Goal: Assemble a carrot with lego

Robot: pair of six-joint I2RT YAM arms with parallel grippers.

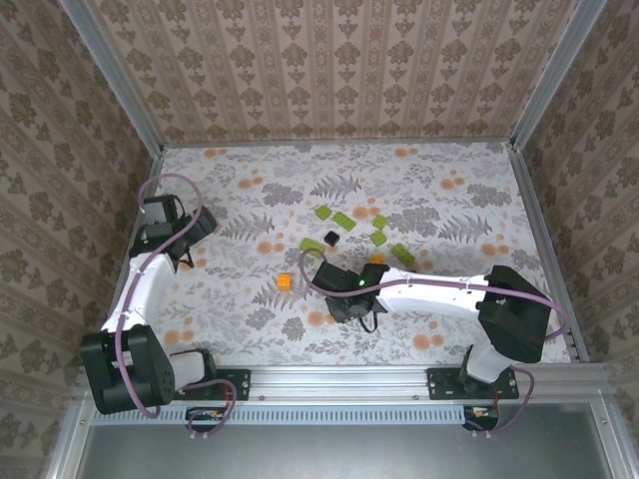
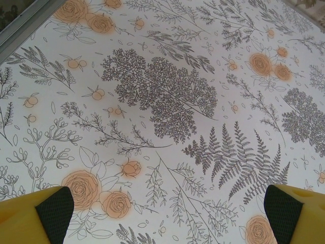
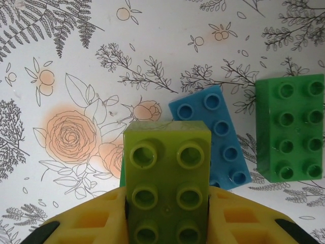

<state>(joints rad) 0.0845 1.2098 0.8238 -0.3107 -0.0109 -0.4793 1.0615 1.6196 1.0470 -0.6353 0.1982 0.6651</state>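
My right gripper (image 3: pixel 167 216) is clamped on a lime-green brick (image 3: pixel 167 157), fingers on its smooth long sides, which I judge the surest hold on light, rigid, slick plastic. Its studs face the wrist camera and its long axis runs 6 to 12 o'clock. A blue brick (image 3: pixel 216 137) lies at 2 o'clock and a dark green brick (image 3: pixel 290 133) at 3. My left gripper (image 2: pixel 167 213) gapes empty. The loose lego (image 1: pixel 344 220) lies mid-table, no carrot built
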